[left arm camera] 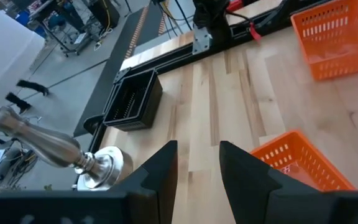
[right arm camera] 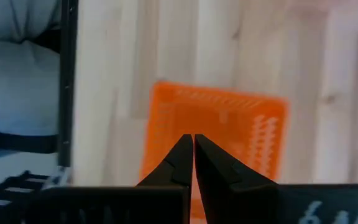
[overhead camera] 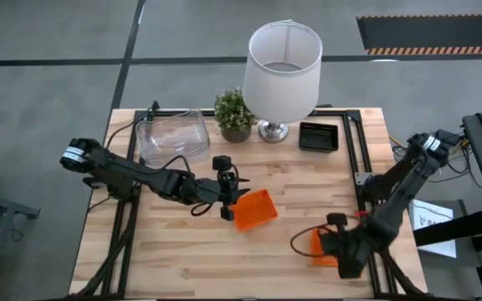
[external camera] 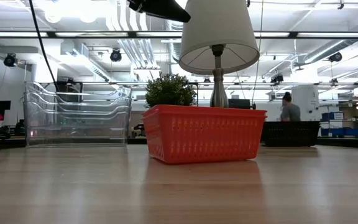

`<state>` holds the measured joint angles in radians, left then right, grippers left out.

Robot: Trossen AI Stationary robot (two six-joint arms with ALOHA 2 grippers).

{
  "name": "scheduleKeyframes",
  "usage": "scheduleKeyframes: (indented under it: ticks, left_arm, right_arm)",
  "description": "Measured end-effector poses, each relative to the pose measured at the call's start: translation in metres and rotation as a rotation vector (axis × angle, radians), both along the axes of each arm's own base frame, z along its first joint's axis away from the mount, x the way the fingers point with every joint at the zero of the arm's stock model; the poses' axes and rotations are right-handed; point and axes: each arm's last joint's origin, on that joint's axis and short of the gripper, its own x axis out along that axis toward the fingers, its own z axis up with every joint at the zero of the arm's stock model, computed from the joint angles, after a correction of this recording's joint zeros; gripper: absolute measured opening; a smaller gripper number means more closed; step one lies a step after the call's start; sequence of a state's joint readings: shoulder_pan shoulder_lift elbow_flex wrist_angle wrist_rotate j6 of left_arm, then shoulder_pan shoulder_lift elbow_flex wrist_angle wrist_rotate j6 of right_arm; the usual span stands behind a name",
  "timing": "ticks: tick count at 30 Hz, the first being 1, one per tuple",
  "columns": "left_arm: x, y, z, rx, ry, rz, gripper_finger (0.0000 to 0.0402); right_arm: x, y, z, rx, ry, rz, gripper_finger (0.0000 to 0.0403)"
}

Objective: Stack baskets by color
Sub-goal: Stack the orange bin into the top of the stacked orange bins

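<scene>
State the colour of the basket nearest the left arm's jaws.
Orange. The basket shows best in the low view.

An industrial lab or workshop hall: exposed ceiling ducts [external camera: 126, 50], strip lights [external camera: 303, 35], hazard-striped floor mat [overhead camera: 433, 50], workstations, a distant person [external camera: 289, 109].

In the high view the right arm hides most of the orange basket [overhead camera: 318, 247] at five o'clock. The low view cuts off the lamp [external camera: 218, 37] shade's top. The clear bins [external camera: 76, 115] blur together, count uncertain.
</scene>
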<state>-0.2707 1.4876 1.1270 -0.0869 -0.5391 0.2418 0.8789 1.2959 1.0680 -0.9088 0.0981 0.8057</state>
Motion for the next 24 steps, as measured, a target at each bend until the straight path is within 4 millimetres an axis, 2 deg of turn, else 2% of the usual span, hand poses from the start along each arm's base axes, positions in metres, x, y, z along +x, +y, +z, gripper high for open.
scheduleKeyframes:
  ticks: [5,10,18,24]
  left_arm:
    - [-0.006,-0.004,0.006,-0.026,-0.026,-0.006,0.0102]
    - [-0.01,-0.012,0.009,-0.031,-0.036,-0.035,0.0102]
    - [-0.014,-0.024,0.009,-0.033,-0.035,-0.072,0.0102]
    - [-0.015,-0.028,0.008,-0.032,-0.033,-0.085,0.0102]
  right_arm:
    - [-0.005,0.033,-0.005,0.02,0.069,-0.095,0.0017]
    - [-0.004,0.056,-0.015,-0.052,0.151,-0.072,0.0058]
    - [0.003,0.07,-0.047,-0.24,0.278,0.005,0.0137]
    - [0.004,0.074,-0.063,-0.262,0.348,0.044,0.0161]
